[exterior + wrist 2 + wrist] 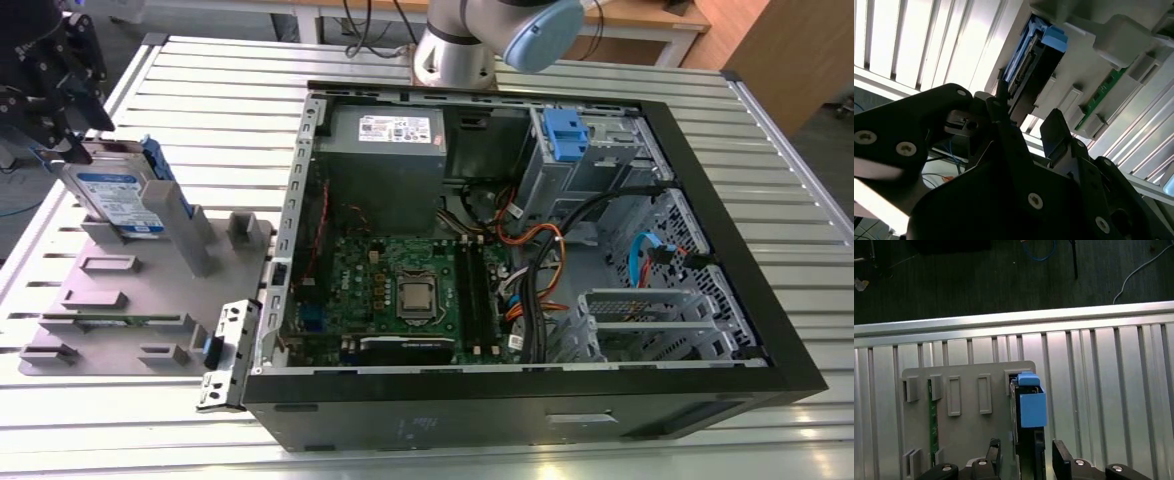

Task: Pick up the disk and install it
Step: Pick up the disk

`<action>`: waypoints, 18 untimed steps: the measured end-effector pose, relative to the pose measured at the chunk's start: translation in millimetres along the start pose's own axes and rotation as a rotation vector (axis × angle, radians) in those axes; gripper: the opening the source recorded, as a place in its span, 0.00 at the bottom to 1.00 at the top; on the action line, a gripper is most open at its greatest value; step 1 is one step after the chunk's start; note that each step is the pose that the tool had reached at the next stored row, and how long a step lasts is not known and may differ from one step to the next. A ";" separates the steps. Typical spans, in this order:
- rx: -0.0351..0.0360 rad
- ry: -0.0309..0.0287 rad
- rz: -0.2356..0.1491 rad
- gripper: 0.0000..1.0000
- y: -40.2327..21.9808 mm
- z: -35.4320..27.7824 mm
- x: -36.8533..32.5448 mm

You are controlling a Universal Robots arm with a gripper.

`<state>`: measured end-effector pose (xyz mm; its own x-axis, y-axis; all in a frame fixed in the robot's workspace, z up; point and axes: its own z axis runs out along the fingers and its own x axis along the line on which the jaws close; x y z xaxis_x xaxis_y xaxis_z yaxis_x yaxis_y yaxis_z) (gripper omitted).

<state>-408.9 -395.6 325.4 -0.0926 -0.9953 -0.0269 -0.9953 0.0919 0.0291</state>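
The disk (pixel 118 195) stands up on its edge in a grey holder (pixel 120 300). The holder lies on the silver counter (pixel 200 90), at the exterior view's left. The disk has a white-and-blue label and a blue frame around it.

The black hand (pixel 1026 452) is right over the top of the disk. In the first wrist view, it is spread wide, with one finger (pixel 994 452) on each side of the disk. There is a small gap on both sides, so the fingers are not squeezing it.

A thin green strip (pixel 931 415) sits in the same holder, near the disk.

The open computer case (pixel 534 410) lies beside the holder, at the exterior view's right. Inside it are a green board (pixel 400 290) and a grey cage (pixel 567 135) with a blue tab.
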 end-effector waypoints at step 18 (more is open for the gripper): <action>-0.0002 0.0020 -0.067 0.53 -0.1 22.2 0.7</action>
<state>-409.5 -395.6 303.1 -0.0262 -0.9993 -0.0268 -0.9993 0.0254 0.0275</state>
